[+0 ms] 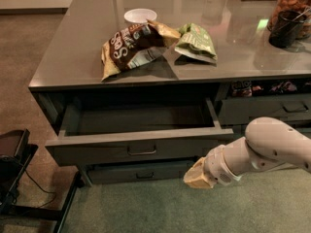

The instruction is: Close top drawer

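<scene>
Wide dark grey top drawer (97,152), flat-fronted with a small metal bar handle (142,152), stands pulled well out from under the front edge of the glossy grey table (73,57). The robot's tan-tipped gripper (198,174) hangs low, just below the right end of the drawer front, seemingly not touching it. It is closed. Toward the table's front edge lie a crumpled brown snack bag (133,47) and a green one (197,42).

Counter (77,62) — chip bags (136,45), bowl (140,15); hand (198,174) low, front-right.
</scene>
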Robot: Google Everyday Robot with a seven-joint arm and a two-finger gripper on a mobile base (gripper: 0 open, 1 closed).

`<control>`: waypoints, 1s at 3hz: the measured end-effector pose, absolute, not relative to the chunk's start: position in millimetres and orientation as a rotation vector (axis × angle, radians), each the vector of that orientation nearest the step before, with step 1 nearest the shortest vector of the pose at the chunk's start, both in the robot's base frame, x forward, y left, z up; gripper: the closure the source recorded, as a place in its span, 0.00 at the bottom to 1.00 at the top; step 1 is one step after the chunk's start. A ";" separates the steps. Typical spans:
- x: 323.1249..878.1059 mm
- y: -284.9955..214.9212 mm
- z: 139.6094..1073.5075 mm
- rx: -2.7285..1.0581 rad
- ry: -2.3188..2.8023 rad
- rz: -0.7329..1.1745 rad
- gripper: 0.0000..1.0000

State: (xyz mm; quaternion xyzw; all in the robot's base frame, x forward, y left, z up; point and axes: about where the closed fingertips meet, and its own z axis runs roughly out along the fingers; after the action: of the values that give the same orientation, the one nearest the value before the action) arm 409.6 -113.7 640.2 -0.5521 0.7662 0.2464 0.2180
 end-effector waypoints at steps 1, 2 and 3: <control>412.7 -116.6 631.6 -1.514 2.143 0.618 1.00; 429.7 -117.8 616.2 -1.580 2.095 0.442 1.00; 457.3 -120.1 608.5 -1.620 1.987 0.260 1.00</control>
State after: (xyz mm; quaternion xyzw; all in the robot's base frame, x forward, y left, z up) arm 457.3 -120.1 608.5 -0.6039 0.7405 0.0967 0.2786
